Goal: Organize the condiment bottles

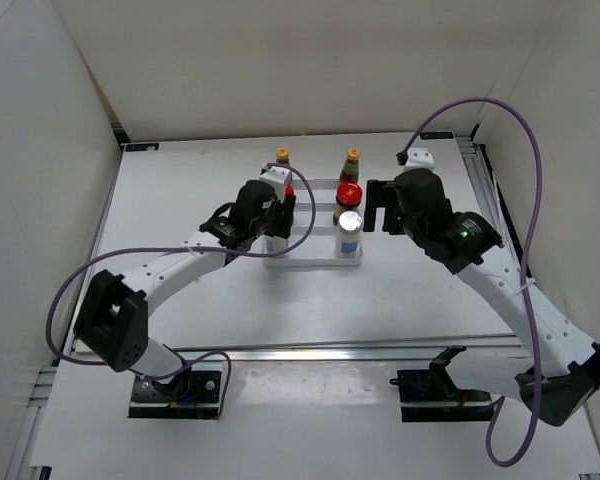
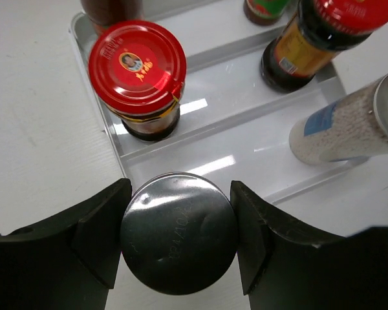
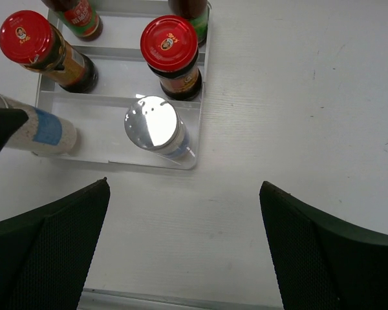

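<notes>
The white stepped tray (image 1: 315,262) holds the condiment bottles. Two yellow-capped sauce bottles (image 1: 282,155) (image 1: 352,156) stand in the back row. Two red-lidded jars (image 2: 137,64) (image 2: 323,32) stand in the middle row. One silver-topped shaker (image 1: 350,222) stands at the front right. My left gripper (image 2: 178,226) is shut on the silver top of the other shaker (image 2: 178,258) at the tray's front left; in the right wrist view that shaker (image 3: 42,129) stands in the front row. My right gripper (image 3: 184,239) is open and empty over bare table, just right of the tray.
White walls enclose the table on three sides. A metal rail (image 1: 310,350) runs along the near edge by the arm bases. A purple cable (image 1: 520,130) loops above the right arm. The tray's front rim (image 3: 110,161) lies just beyond my right fingers.
</notes>
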Controlling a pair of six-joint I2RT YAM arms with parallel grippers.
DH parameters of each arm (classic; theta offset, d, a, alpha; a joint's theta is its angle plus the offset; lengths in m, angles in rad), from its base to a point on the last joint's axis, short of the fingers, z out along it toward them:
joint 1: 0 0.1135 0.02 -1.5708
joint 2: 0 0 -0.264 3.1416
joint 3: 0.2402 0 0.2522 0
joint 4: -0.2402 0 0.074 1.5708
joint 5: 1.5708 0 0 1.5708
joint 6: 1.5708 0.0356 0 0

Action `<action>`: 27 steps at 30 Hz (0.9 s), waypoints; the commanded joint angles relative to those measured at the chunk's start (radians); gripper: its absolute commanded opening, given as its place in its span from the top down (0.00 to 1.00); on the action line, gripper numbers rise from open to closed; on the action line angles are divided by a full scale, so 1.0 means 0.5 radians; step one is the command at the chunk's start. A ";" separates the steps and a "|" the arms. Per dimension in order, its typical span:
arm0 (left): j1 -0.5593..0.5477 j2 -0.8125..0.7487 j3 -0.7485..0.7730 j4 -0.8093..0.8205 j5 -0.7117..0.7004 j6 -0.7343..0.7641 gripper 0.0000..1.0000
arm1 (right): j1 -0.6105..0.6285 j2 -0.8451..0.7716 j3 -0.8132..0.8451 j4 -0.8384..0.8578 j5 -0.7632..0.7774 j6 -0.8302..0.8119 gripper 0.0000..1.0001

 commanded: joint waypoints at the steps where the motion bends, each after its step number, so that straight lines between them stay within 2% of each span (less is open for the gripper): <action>1: -0.016 0.008 0.093 0.227 0.032 0.100 0.89 | -0.009 -0.112 -0.028 -0.055 0.082 -0.033 0.00; 7: -0.016 0.192 0.072 0.368 0.075 0.180 0.89 | -0.009 -0.149 -0.049 -0.098 0.122 -0.052 0.00; 12: -0.016 0.260 0.111 0.350 0.093 0.198 0.89 | -0.009 -0.149 -0.031 -0.117 0.122 -0.070 0.00; 13: -0.016 0.260 0.133 0.350 0.093 0.198 0.87 | -0.009 -0.149 -0.031 -0.117 0.122 -0.070 0.00; 16: -0.016 0.260 0.133 0.331 0.093 0.219 0.66 | -0.009 -0.128 -0.009 -0.117 0.122 -0.070 0.00; 17: -0.016 0.260 0.151 0.313 0.093 0.238 0.41 | -0.009 -0.109 -0.009 -0.117 0.122 -0.070 0.00; 19: -0.016 0.260 0.151 0.313 0.093 0.238 0.26 | -0.009 -0.109 0.012 -0.117 0.122 -0.070 0.00; 20: -0.016 0.260 0.151 0.289 0.069 0.238 0.00 | -0.009 -0.091 0.012 -0.117 0.122 -0.070 0.00; 27: -0.016 0.123 0.240 0.172 -0.106 0.299 0.00 | -0.009 0.026 0.128 -0.212 0.168 -0.052 0.00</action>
